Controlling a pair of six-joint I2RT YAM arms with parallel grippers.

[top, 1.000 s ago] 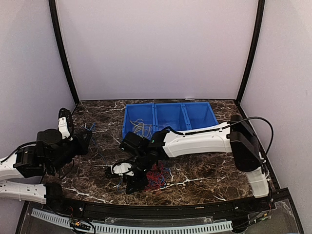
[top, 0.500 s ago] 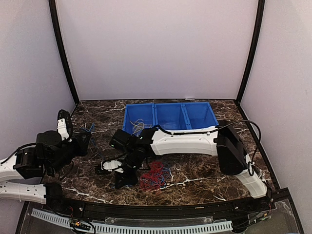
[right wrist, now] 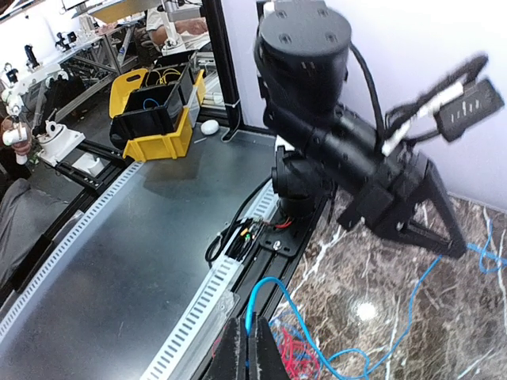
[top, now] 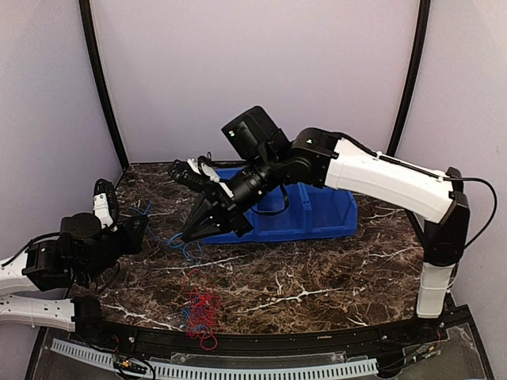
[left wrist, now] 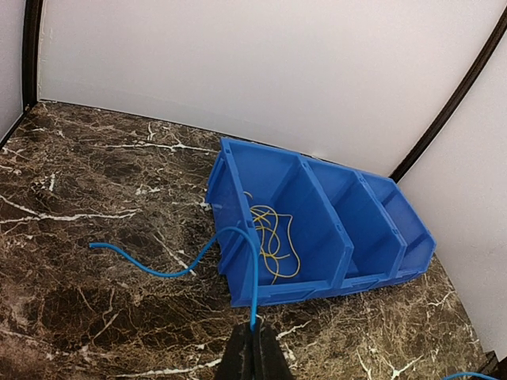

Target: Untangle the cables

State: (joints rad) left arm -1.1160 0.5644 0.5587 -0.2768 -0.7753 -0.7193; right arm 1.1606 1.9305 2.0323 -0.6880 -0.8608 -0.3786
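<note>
Cable [top: 181, 245] now aloft in right end effector [top: 191, 234]

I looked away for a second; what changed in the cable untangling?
The right gripper, shut on the blue cable, rose from the table and swung back-left, drawing it out; the red cables slid nearer-left. Left gripper, blue bin and its yellow cable stayed put.

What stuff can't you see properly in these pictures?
1. Top view: the right arm covers the left compartment of the blue bin, so the yellow cable in it is hidden.
2. Right wrist view: the red cables are cut off by the bottom edge.
3. The blue cable is too thin in the top view to trace.
</note>
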